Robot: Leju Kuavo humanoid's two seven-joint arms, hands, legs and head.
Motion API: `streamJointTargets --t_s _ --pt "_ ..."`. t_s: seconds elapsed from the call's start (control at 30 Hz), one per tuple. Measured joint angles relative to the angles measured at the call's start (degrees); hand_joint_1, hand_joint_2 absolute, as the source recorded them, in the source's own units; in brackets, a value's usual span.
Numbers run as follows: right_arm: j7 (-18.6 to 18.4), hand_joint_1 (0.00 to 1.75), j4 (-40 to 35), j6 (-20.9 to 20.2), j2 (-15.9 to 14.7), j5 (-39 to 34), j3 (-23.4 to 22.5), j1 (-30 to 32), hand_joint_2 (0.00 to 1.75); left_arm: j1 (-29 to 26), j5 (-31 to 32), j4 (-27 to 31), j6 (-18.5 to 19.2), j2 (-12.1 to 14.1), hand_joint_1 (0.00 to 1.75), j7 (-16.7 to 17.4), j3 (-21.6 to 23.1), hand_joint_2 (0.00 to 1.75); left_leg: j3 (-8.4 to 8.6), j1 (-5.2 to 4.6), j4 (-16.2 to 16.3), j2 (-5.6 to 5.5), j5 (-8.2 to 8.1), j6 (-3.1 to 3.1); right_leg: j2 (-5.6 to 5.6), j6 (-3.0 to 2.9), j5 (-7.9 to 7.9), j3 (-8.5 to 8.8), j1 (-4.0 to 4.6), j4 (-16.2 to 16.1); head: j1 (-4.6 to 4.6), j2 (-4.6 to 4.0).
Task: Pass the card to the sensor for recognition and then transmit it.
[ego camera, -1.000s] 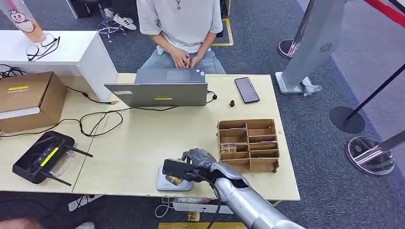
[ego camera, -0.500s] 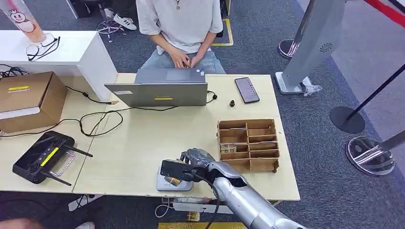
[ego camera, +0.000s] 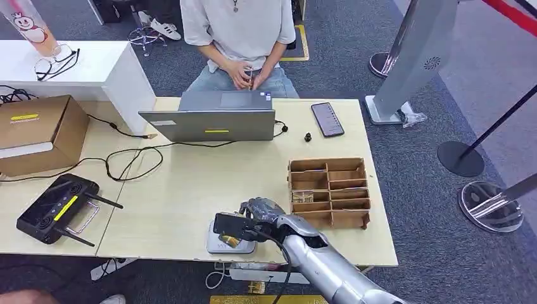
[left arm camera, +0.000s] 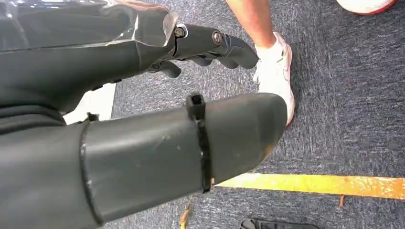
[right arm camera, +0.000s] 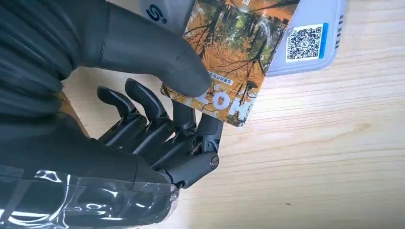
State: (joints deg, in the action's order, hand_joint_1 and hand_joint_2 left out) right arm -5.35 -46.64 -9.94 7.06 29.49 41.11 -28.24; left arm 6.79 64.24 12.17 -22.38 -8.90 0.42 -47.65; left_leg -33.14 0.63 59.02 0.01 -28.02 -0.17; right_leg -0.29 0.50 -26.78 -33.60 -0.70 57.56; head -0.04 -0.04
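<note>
Your right hand sits low over the near edge of the desk, and it is pinching the card between the thumb and the darker fingers curled beneath. From the right wrist view you can see the card, printed with orange autumn trees, lying across the top of the sensor, a pale grey pad with a QR sticker; one corner of the card hangs past the pad over bare wood. Whether the card actually touches the pad you probably cannot settle from this angle. From the head view the sensor sits just beside the wooden compartment tray. Your left hand hangs over dark carpet, fingers open with nothing in them. Across the desk a person sits behind a laptop.
</note>
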Motion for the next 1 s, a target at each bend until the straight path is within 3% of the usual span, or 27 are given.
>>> streamJointTargets --t_s 1.0 --pt "0.26 1.75 0.87 -0.31 0.0 0.15 0.11 -0.42 1.75 0.01 0.13 0.0 0.0 0.0 0.0 0.02 0.0 0.0 0.0 0.0 0.0 0.0 0.0 0.0 0.0 0.0 0.0 0.0 0.0 0.0 0.0 0.0"
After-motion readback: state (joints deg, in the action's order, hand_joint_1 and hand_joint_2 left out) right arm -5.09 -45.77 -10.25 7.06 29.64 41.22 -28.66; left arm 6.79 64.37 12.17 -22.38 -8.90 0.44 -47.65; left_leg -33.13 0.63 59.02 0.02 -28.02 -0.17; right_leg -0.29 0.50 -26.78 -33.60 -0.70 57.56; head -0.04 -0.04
